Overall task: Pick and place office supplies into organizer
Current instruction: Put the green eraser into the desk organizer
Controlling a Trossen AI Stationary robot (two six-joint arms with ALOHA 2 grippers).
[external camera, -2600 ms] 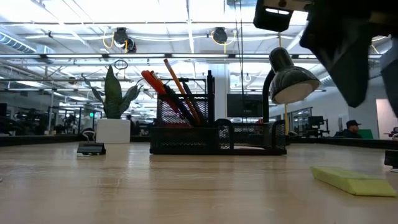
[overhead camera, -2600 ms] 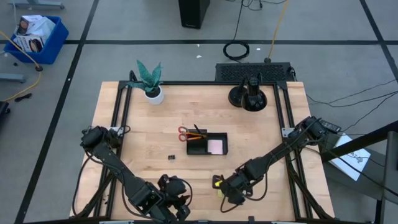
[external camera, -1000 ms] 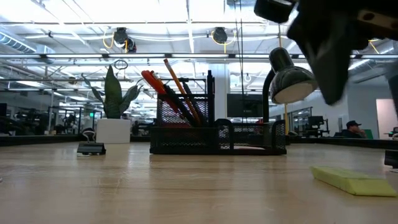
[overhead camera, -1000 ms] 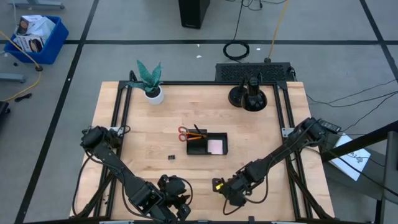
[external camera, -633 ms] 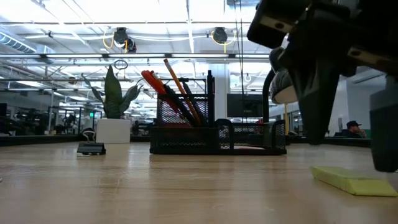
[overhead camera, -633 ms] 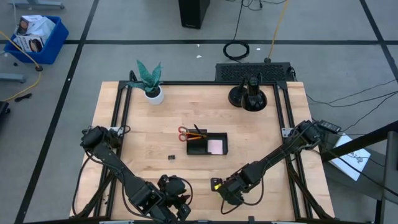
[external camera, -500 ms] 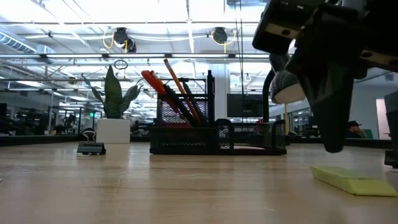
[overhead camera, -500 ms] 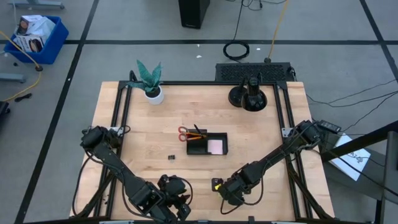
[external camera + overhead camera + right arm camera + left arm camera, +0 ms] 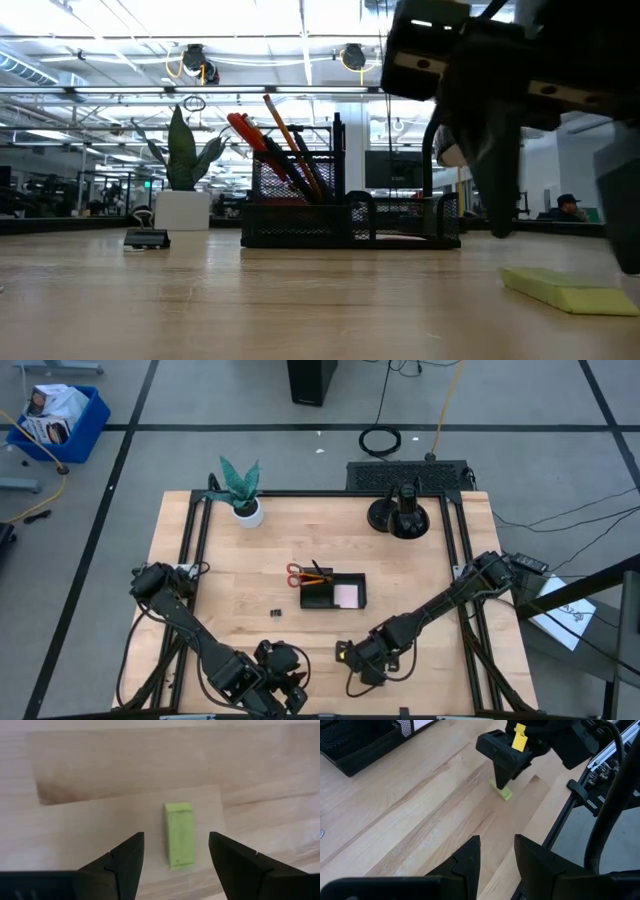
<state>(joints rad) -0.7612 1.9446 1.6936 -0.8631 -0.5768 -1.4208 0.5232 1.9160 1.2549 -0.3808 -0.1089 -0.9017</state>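
1. Two fingers of my right gripper [image 9: 175, 855] stand spread wide, straddling the yellow-green piece [image 9: 179, 834] flat on the table [image 9: 230, 580], holding nothing.
2. Closing off-centre could twist it away.
3. Left gripper [image 9: 492, 857] waits, parted, empty; organizer [image 9: 335, 592] sits mid-table.

Wooden table [image 9: 240, 575] bearing organizer [image 9: 334, 591], plant [image 9: 241, 490]

A: Where does the organizer [image 9: 333, 591] sit?
B: Mid-counter [image 9: 240, 575], the scissors [image 9: 297, 575] standing in its left end, a binder clip [image 9: 277, 613] just beside its left front corner.
A: And the small piece [image 9: 179, 834]?
B: On the counter near the front edge, under the right gripper [image 9: 176, 851], between its fingers.
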